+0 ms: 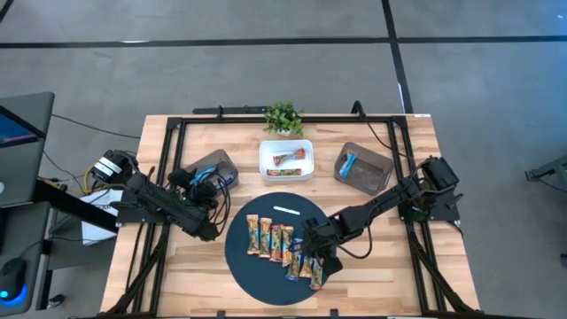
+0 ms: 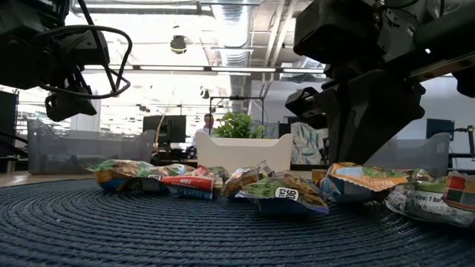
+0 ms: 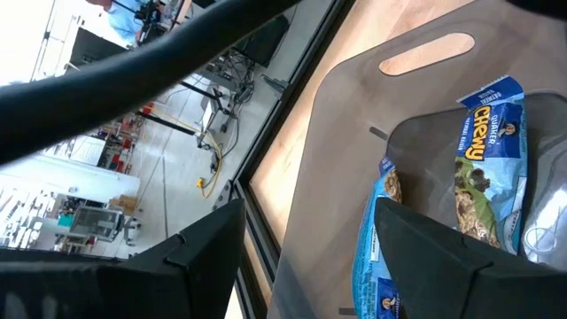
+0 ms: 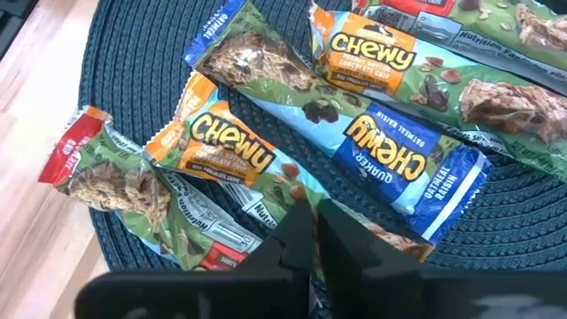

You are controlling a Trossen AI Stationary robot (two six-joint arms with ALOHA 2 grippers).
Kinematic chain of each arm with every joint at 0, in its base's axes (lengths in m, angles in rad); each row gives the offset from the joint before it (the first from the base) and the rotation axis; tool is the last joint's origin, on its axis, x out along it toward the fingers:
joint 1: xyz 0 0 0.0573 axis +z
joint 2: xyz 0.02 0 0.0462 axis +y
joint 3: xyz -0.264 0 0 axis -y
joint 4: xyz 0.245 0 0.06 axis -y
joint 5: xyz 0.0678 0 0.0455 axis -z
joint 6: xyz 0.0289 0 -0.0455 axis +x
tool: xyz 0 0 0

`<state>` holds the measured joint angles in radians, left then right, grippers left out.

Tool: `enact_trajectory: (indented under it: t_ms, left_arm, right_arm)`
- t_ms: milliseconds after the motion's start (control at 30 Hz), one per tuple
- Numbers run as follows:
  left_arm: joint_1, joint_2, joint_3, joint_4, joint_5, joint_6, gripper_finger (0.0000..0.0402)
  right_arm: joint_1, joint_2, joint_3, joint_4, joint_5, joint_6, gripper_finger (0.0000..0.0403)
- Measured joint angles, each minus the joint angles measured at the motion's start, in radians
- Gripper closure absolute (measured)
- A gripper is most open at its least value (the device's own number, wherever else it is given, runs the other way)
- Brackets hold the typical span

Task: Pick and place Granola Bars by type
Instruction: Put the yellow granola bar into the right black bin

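Several granola bars in orange, blue and red wrappers lie flat in a row on a round dark blue woven mat. They also show in the right wrist view. My right gripper is shut and stands low over the right end of the row. My left gripper is open over the left grey bin. Blue-wrapped bars lie in that bin. The bin's floor shows in the left wrist view. My right gripper points down at the bars at the row's right end. Its own fingers hide the place under the tips, so I cannot tell whether it touches a wrapper.
A white tray with red-wrapped bars stands at the back centre. A second grey bin with a blue bar stands at the back right. A small plant stands behind the tray. A thin white strip lies on the mat's far part.
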<state>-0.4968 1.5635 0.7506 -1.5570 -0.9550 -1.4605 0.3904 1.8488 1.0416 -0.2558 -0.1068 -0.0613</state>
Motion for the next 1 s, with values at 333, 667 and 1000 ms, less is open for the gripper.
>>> enact_trajectory:
  t_ms: [333,667,1000]
  left_arm:
    - [0.000,0.000,0.000,-0.001,0.000,0.001,0.0156]
    - [0.000,0.000,0.000,-0.004,0.001,0.001,0.0156]
    - [0.000,0.000,0.000,-0.004,0.001,0.001,0.0156]
  right_arm:
    - [0.015,-0.035,-0.005,-0.027,0.156,-0.026,0.0403]
    - [0.130,-0.138,-0.005,-0.074,0.431,-0.014,0.0402]
    - [0.192,-0.262,-0.003,-0.425,0.908,0.304,0.0402]
